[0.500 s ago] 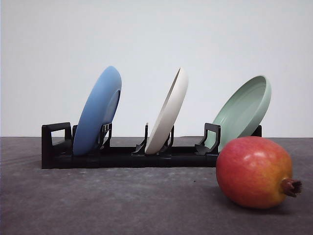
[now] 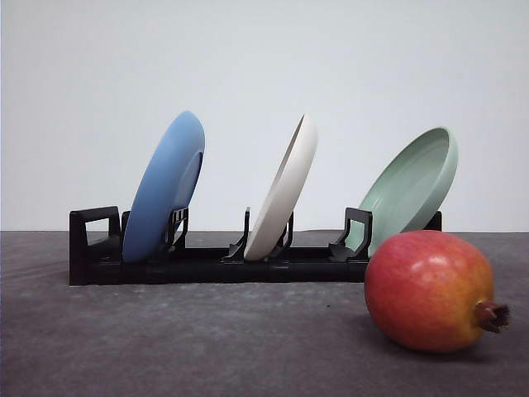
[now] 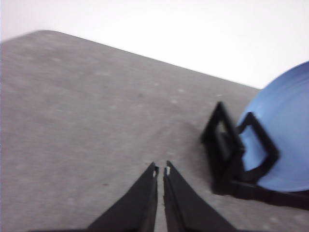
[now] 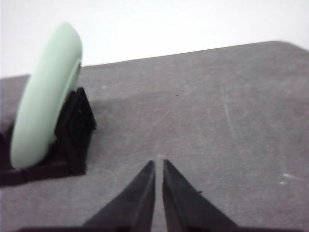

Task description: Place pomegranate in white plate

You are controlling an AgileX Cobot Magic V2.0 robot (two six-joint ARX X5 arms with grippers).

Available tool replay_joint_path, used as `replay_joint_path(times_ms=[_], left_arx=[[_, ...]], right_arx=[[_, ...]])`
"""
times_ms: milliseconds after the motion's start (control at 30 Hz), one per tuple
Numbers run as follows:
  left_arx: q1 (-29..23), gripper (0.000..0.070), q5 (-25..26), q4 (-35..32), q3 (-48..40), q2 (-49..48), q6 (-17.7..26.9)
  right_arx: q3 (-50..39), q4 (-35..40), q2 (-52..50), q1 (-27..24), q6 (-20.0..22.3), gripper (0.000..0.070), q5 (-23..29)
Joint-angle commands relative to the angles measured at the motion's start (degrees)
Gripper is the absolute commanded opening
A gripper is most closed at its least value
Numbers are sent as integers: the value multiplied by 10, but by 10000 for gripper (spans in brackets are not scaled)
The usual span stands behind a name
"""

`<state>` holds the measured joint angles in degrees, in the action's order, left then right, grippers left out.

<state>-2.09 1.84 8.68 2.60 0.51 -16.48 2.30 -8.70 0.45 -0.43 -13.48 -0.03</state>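
The pomegranate (image 2: 430, 291), red with a yellow-orange blush and a brown crown pointing right, lies on the dark table at the front right. The white plate (image 2: 283, 190) stands on edge in the middle slot of a black rack (image 2: 207, 263). In the left wrist view my left gripper (image 3: 161, 170) is shut, its tips together over bare table beside the rack's end. In the right wrist view my right gripper (image 4: 159, 164) is shut with nothing held, over the table near the green plate.
A blue plate (image 2: 164, 188) leans in the rack's left slot and also appears as blue plate (image 3: 285, 145). A pale green plate (image 2: 411, 186) leans in the right slot, seen too as green plate (image 4: 46, 96). Grey tabletop (image 2: 207, 339) spreads in front.
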Motion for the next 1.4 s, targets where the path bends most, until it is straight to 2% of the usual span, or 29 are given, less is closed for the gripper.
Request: replay_joint_path(times_ms=[0,167,267,367,533,733,900,1033,1267,1333,1367], left_arx=[[1,1,10,-10,28,4,-37],[9,3,45,-9,93,42,-86],[15,3,68,-5,140,85,-93],[20,3,114,-4,191,141,-93],[37,3,202,-4,279,241,-69],[86,2,271,22,391,329,-6],[117,0,408,83,474,389,31],[132,0,491,82,495,412,38],[135,2,492,83,494,415,39],[135,27,491,83,494,415,39],[135,65,489,83,494,415,39]], right_arx=[[28,8,4,-1,-57,0,-1],[119,-42,38,-1,-87,0,-5],[189,-94,76,-1,-88,0,-22],[258,-142,122,-1,-84,0,-60],[356,-216,204,-1,-43,0,-161],[457,-285,292,-1,49,0,-298],[505,-297,336,-1,90,0,-390],[509,-289,343,-1,99,0,-427],[509,-291,343,0,90,7,-426],[509,-290,343,5,90,54,-424],[509,-290,343,7,90,108,-421]])
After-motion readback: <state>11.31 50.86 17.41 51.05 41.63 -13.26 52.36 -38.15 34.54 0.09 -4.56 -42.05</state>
